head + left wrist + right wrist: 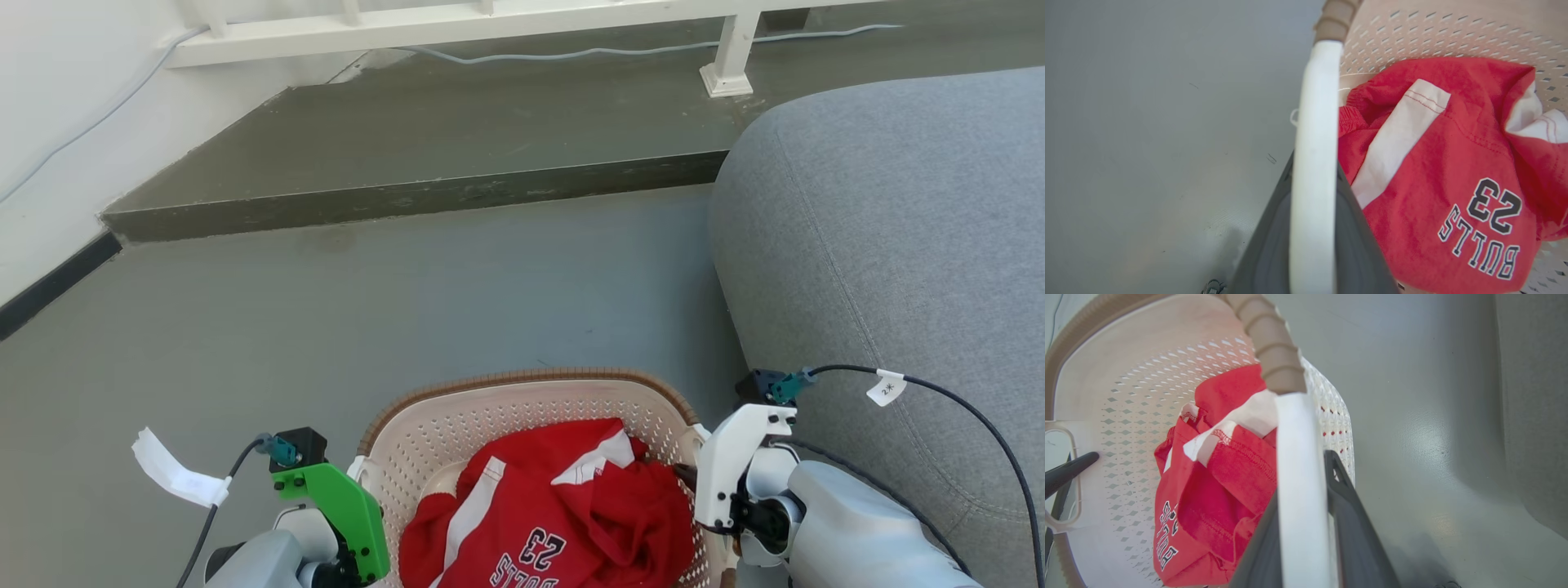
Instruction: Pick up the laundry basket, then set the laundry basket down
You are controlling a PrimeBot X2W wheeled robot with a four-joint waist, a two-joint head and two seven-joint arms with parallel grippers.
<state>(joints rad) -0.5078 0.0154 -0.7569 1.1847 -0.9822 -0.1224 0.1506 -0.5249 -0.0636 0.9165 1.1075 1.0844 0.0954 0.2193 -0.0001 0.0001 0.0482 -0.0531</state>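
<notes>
1. Two grippers sit at the bottom edge of the head view. The laundry basket (522,380) lies between them, low and centre in that frame.
2. Your left gripper (1314,163) is clamped on one white handle (1314,122). In the left wrist view its dark fingers (1274,228) press on either side of the bar, which runs up the middle of the frame.
3. Your right gripper (1302,473) grips the opposite handle (1298,457) the same way, one dark finger on each side of the white bar.
4. At the left edge of the right wrist view, a dark fingertip (1069,469) of your left gripper shows at the far handle's opening.
5. Inside the basket you see a crumpled red garment (563,506) with white stripes and the number 23 printed on it. It covers most of the perforated bottom.
6. You cannot tell from these views whether the basket rests on the grey floor (408,286) or hangs just clear of it.
7. A grey sofa (898,229) fills the right side of the head view, near the basket's right end.
8. Farther up the frame, a dark raised step (424,196) crosses the floor.
9. Along the top edge runs a white railing (457,20), with a pale cable (612,51) lying on the step behind it.
</notes>
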